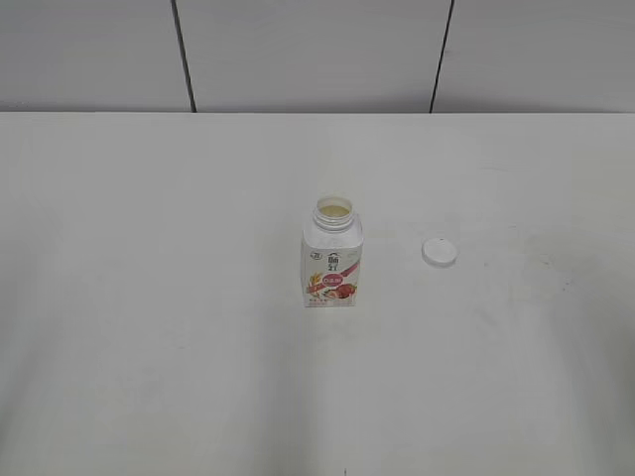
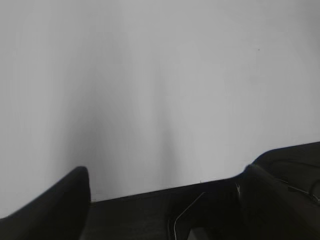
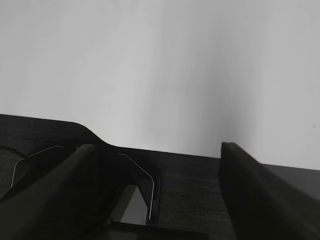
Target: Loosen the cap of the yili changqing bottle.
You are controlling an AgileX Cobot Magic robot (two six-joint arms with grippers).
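The yili changqing bottle (image 1: 331,256) stands upright in the middle of the white table, white with a pink-red label. Its neck is open and uncapped. The white cap (image 1: 440,250) lies flat on the table to the right of the bottle, apart from it. Neither arm shows in the exterior view. In the left wrist view my left gripper (image 2: 162,187) is open and empty over a dark surface at the table's edge. In the right wrist view my right gripper (image 3: 157,160) is open and empty, also over a dark surface. Neither wrist view shows the bottle or the cap.
The white table (image 1: 149,297) spreads wide around the bottle. A white panelled wall (image 1: 308,50) with dark seams runs behind it. The table's edge meets a dark base in both wrist views (image 2: 150,192) (image 3: 200,175).
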